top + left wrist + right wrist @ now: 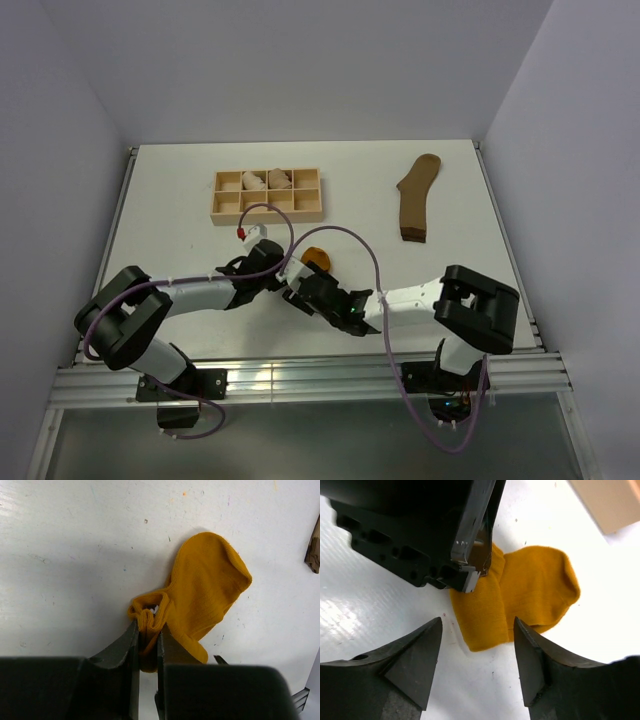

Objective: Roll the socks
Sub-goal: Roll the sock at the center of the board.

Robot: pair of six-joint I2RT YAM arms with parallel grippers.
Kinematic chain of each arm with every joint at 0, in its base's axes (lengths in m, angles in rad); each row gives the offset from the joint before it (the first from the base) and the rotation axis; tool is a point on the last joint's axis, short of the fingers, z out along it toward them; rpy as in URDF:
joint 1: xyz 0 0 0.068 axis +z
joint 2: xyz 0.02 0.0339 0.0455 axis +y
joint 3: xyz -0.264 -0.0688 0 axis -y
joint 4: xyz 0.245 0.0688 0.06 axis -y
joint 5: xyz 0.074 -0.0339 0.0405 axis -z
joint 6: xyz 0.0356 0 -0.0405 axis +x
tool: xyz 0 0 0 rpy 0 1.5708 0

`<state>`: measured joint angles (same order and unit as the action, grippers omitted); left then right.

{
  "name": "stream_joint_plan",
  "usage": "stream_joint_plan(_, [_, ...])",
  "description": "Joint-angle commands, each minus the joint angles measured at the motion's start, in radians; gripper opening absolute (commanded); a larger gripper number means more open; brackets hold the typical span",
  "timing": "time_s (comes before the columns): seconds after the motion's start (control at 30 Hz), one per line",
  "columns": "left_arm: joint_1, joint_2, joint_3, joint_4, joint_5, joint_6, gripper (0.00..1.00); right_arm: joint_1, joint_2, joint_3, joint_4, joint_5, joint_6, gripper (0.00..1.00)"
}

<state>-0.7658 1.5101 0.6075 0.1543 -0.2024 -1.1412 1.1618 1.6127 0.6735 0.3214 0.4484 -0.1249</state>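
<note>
**Top external view.** The mustard sock lies at the centre of the frame on the white table, mostly hidden by the 2 grippers that meet over it. The olive-brown sock lies flat at the upper right, well apart from both arms. The wooden tray with 2 pale bundles sits at upper centre.

**Left wrist view.** The left gripper stands narrow, its jaws pinching a bunched fold of the mustard sock at lower centre. The rest of the sock fans toward the upper right, flat on the table. A trace of white shows inside the fold, possibly the cuff.

**Right wrist view.** The right gripper stands wide and holds nothing, with 1 finger on either side of the sock's near edge at lower centre. You cannot tell whether its tips touch the table.

**Handling.** Judge the sock to be light, soft and limp.
- It has no stiffness of its own, so any fold you release is likely to slacken.
- It is not fragile. The knit should catch well on the pads, yet the whole piece may slide on the smooth table when pushed.
- Take hold where the layers are stacked, at the bunched fold, and span the full width there. A grip on 1 thin edge would probably lift only 1 layer.
- Leave the rounded free end loose.
- Anchor with 1 pinch while the other gripper works, since nothing else keeps the roll together.
</note>
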Motion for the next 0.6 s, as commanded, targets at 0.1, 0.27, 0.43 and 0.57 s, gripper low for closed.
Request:
stream_joint_plan(0.1, [-0.015,0.022,0.026,-0.05,0.014,0.028,0.0,0.016,-0.054,0.006,0.082,-0.011,-0.045,0.68])
stream_joint_plan(0.27, [-0.015,0.021,0.028,-0.05,0.018,0.029,0.0,0.016,0.01,0.029,0.076,-0.028,-0.041,0.68])
stream_joint_plan(0.43, [-0.017,0.032,0.025,-0.039,0.021,0.026,0.0,0.016,0.072,0.046,0.077,-0.02,-0.024,0.66])
stream_joint_plan(0.57, [-0.015,0.036,0.023,-0.035,0.034,0.024,0.0,0.015,0.128,0.057,0.093,-0.011,-0.013,0.6])
